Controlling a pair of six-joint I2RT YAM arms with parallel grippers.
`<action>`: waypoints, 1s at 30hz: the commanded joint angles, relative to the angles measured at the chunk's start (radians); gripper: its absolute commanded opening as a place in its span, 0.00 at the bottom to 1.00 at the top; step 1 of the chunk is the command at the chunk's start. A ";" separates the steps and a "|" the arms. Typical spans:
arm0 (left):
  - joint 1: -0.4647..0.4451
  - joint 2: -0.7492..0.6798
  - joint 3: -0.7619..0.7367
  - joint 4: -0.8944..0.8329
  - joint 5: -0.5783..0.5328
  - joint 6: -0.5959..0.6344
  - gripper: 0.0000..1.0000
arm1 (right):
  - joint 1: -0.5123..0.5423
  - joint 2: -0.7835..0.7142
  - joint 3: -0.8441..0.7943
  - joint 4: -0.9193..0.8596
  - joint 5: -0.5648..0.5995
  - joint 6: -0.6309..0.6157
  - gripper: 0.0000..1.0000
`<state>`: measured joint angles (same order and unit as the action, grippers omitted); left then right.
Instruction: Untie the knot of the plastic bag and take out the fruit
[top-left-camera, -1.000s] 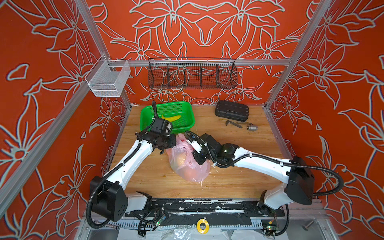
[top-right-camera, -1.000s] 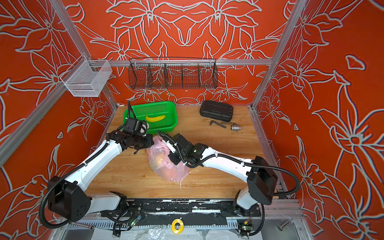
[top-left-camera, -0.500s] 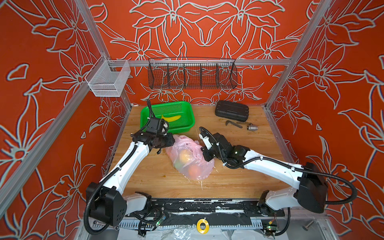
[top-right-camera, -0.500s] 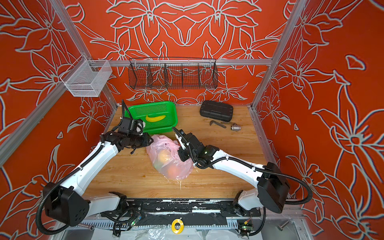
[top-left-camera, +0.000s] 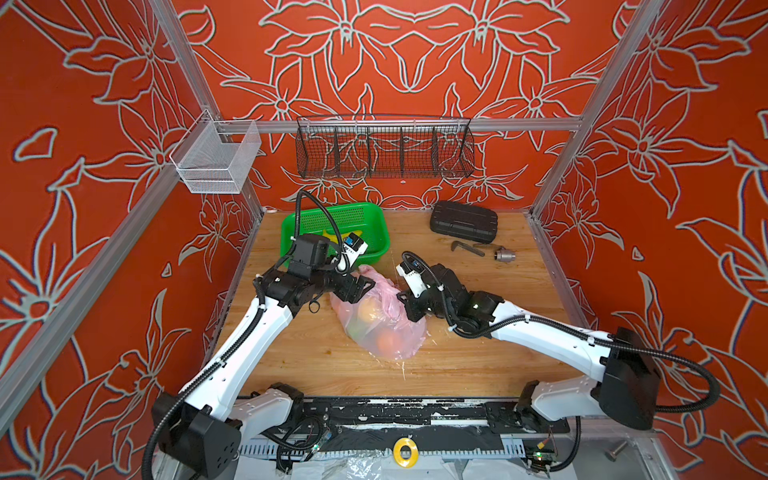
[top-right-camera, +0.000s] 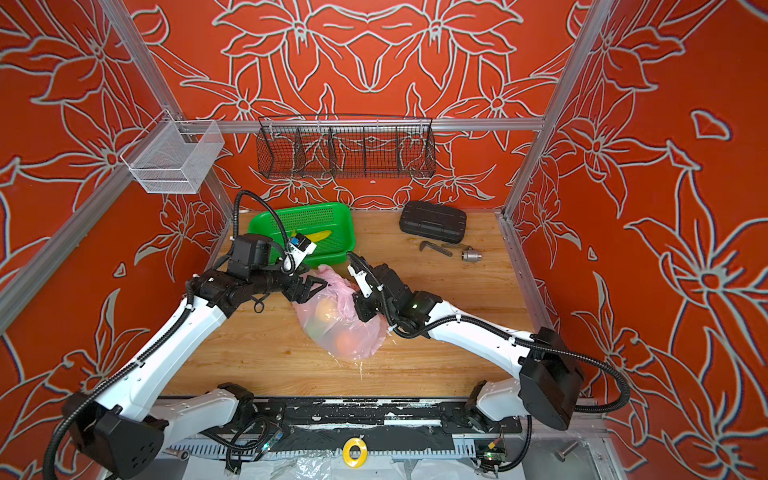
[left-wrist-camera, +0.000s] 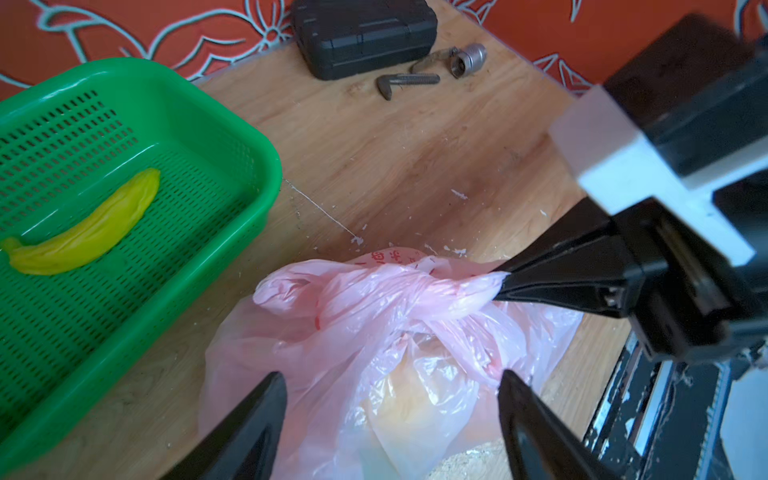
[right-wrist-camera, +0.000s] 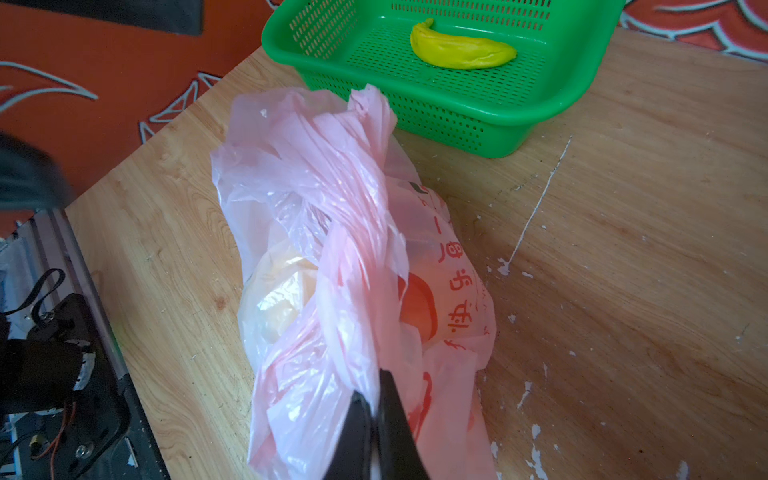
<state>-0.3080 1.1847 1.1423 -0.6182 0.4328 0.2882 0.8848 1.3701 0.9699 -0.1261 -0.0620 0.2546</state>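
Currently the plastic bag (top-left-camera: 380, 328) lies just beside the green basket (top-left-camera: 376, 216), fruit (top-left-camera: 386, 343) inside. The right gripper (right-wrist-camera: 376, 395) is pressed together, pinching the twisted handle (right-wrist-camera: 353, 249); the left gripper (left-wrist-camera: 390, 374) hovers spread above the bag. The film looks thin, soft, slippery and tear-prone: grip bunched handle material, not the wall.

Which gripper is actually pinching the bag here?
The right gripper, shut on a twisted handle of the plastic bag; the left gripper hangs open over it.

Pale pink plastic bag (top-left-camera: 409, 332) slumped on wooden table (top-left-camera: 478, 365), handles (right-wrist-camera: 349, 199) twisted, orange fruit (top-left-camera: 386, 343) showing through
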 joint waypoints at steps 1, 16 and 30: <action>-0.003 0.081 0.044 -0.035 0.042 0.142 0.82 | -0.003 -0.020 -0.014 0.045 -0.036 -0.001 0.03; -0.005 0.219 0.004 0.080 -0.026 -0.119 0.30 | -0.004 -0.034 -0.033 0.071 -0.026 -0.030 0.03; 0.010 0.189 0.032 0.205 -0.214 -0.407 0.00 | -0.007 -0.222 -0.107 0.001 -0.022 -0.077 0.08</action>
<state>-0.3096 1.3674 1.1290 -0.4538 0.2905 -0.0303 0.8825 1.2209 0.9024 -0.1028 -0.0902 0.2058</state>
